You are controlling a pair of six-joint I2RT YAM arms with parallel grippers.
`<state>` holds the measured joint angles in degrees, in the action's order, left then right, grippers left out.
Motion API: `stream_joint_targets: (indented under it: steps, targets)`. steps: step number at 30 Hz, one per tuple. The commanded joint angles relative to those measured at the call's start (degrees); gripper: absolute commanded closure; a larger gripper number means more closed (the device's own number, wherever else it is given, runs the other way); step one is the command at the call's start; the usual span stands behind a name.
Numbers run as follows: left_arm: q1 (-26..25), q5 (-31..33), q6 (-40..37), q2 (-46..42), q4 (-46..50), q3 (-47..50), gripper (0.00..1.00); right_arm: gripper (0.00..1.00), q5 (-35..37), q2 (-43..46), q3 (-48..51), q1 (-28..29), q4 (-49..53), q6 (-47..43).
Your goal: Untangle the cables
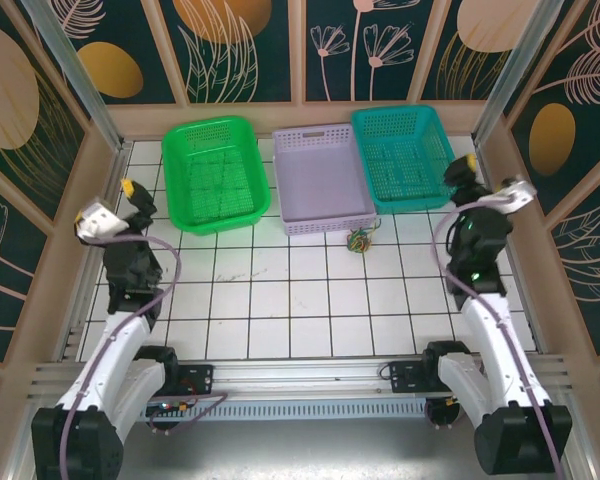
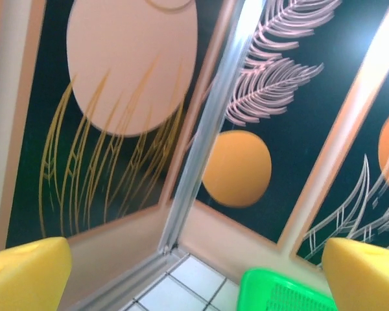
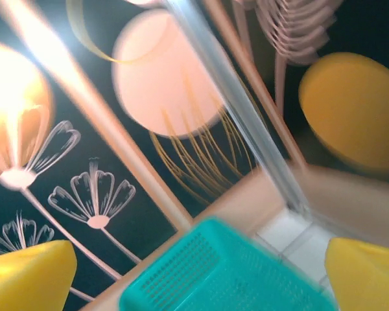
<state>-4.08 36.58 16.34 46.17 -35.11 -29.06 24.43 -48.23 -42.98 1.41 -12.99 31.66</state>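
From above, the cables (image 1: 360, 240) lie in one bunched knot just in front of the lilac basket (image 1: 325, 180). The left gripper (image 1: 133, 193) and right gripper (image 1: 464, 168) sit well off to either side of that basket.

Left wrist: jaws wide, holding nothing.

Right wrist: likewise wide and empty.

The untangling appears not yet begun.

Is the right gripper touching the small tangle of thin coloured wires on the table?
Apart. The top view shows the right gripper by the teal mesh basket, with bare tiles between it and the wire tangle.
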Motion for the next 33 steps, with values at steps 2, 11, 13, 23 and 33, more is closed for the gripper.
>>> stream_joint_targets:
  steps: [2,11,13,23,33]
  targets:
    - [-0.09,-5.65,26.94,3.22,40.16,-22.14,0.01,0.16,-6.50,-3.27,-6.03,-1.92,32.98,21.75]
    - [-19.67,-34.01,37.31,14.44,48.34,-24.10,0.03,0.30,-30.33,-7.78,2.59,17.80,35.09,21.28]
    - [-27.23,-32.97,38.97,15.06,47.55,-21.53,0.07,0.29,-33.04,-9.95,5.64,17.92,33.99,20.27]
    - [-40.73,-37.18,40.30,22.74,40.57,-17.20,0.28,0.36,-36.42,-23.46,9.58,18.80,17.09,9.47]
    - [-40.99,-39.11,38.87,24.23,40.61,-18.32,0.29,0.52,-33.86,-32.87,7.50,17.81,11.38,9.79]
